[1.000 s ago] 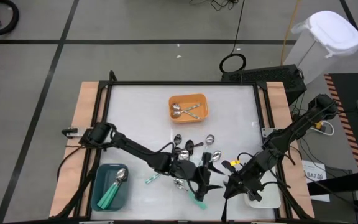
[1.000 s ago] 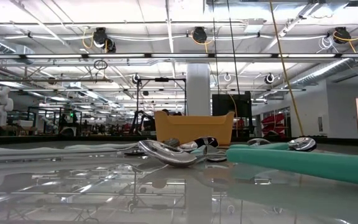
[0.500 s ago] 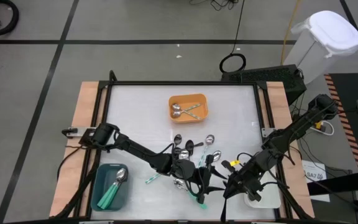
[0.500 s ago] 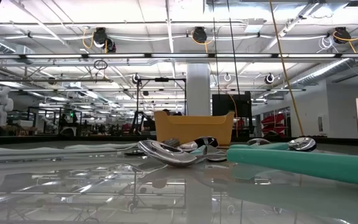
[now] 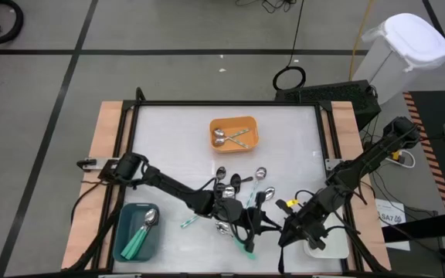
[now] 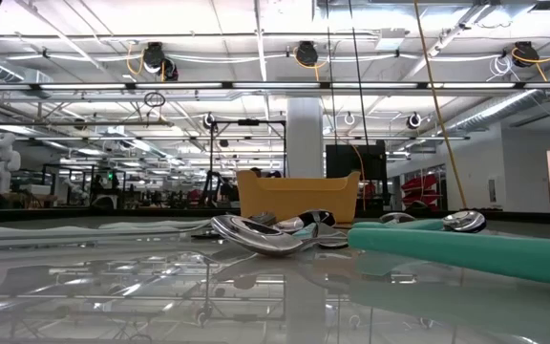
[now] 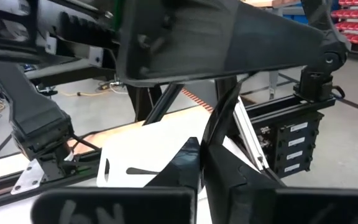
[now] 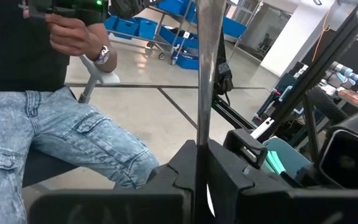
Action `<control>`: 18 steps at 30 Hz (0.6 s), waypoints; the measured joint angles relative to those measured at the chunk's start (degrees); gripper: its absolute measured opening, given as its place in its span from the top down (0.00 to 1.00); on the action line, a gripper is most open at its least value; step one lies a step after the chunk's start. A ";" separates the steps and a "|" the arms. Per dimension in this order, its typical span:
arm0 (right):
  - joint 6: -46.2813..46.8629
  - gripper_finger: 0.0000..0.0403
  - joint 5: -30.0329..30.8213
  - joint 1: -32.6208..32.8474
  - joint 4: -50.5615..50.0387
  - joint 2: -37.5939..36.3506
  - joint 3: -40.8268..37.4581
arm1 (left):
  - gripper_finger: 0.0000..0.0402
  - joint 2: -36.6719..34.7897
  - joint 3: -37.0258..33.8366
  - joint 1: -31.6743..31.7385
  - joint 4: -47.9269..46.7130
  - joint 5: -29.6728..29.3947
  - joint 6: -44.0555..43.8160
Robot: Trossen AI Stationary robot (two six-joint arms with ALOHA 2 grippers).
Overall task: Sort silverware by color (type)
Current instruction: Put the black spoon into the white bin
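Left gripper first: fingers pinched tight at bottom centre of the high view, and in its wrist view a thin dark strip rose from between them, by the look of it a black spoon caught by the handle, though too little showed to be sure. Just to its right, the right gripper was clamped too, and here there was no doubt: the same black spoon stood straight up out of the closed fingers in the right wrist view, with a seated person far beyond it. Moving outward, a green spoon lay just below the left gripper, and the unsorted pile sat above both grippers, right of centre on the table. The teal tray at lower left already held green-handled spoons, the orange tray at upper centre held silver ones, and the white tray sat at lower right, half under the right arm; the left wrist view showed no spoon lying in it. So the step in hand read as a handover, one spoon passing from the right gripper to the left. My call on what came next: the right gripper lets go and the left keeps the black spoon. With both grippers near each other, one arm would need to go first.
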 joint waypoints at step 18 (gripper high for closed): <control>11.79 0.60 29.71 5.14 -3.42 -3.90 0.00 | 0.99 0.00 -0.04 0.16 -2.13 -19.75 -7.81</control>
